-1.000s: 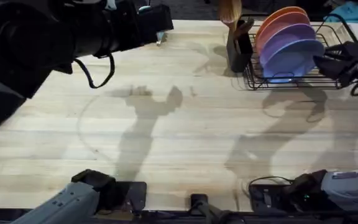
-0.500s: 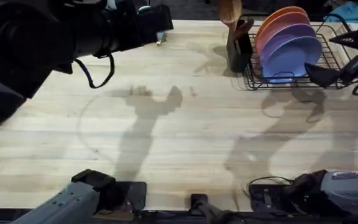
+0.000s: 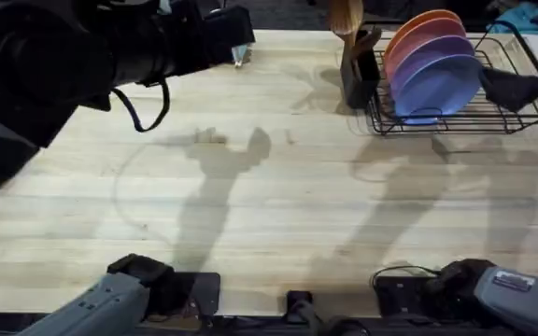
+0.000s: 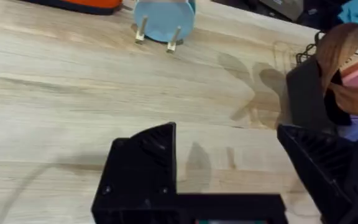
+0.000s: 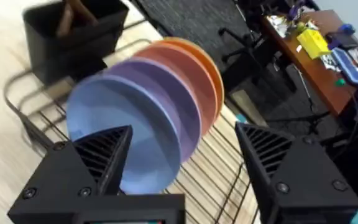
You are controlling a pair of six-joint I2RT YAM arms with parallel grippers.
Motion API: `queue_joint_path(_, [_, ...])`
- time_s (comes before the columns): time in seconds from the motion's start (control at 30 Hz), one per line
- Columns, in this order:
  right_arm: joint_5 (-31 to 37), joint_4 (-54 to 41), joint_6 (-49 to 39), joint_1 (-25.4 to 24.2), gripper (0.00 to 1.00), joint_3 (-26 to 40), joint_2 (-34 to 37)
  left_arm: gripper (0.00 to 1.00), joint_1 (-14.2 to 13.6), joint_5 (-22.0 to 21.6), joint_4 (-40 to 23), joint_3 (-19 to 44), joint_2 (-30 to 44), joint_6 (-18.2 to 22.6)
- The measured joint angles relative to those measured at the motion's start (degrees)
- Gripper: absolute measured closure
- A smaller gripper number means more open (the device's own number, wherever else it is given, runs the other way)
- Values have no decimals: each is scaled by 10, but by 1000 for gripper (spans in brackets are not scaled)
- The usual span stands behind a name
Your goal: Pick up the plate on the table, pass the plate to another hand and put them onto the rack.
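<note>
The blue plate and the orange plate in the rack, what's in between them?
In the right wrist view, a purple plate stands between the blue plate and the orange plate in the rack.

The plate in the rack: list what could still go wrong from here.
1. The plate stands upright in the rack, leaning on the purple plate; a knock might tip the row.
2. The open right gripper hovers close over the plates and could clip a rim while moving.

Blue plate (image 3: 434,86) upright in black wire rack (image 3: 507,114), wooden table (image 3: 278,205)
</note>
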Motion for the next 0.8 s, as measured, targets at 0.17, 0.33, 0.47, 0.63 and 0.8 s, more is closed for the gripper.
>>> queue_joint_path(0.17, [7,-9,104,33,4,0,-55,6,0,-18,-1,0,0,0])
queue_joint_path(0.33, [19,-84,200,72,3,0,-95,7,0,-30,-1,0,0,0])
queue_joint_path(0.47, [135,-206,267,155,3,0,-204,6,0,-33,-1,0,0,0])
queue_joint_path(0.63, [181,-230,328,189,3,0,-283,7,0,-33,-1,0,0,0])
queue_joint_path(0.8, [195,-234,409,196,3,0,-338,7,-3,-24,-1,0,0,28])
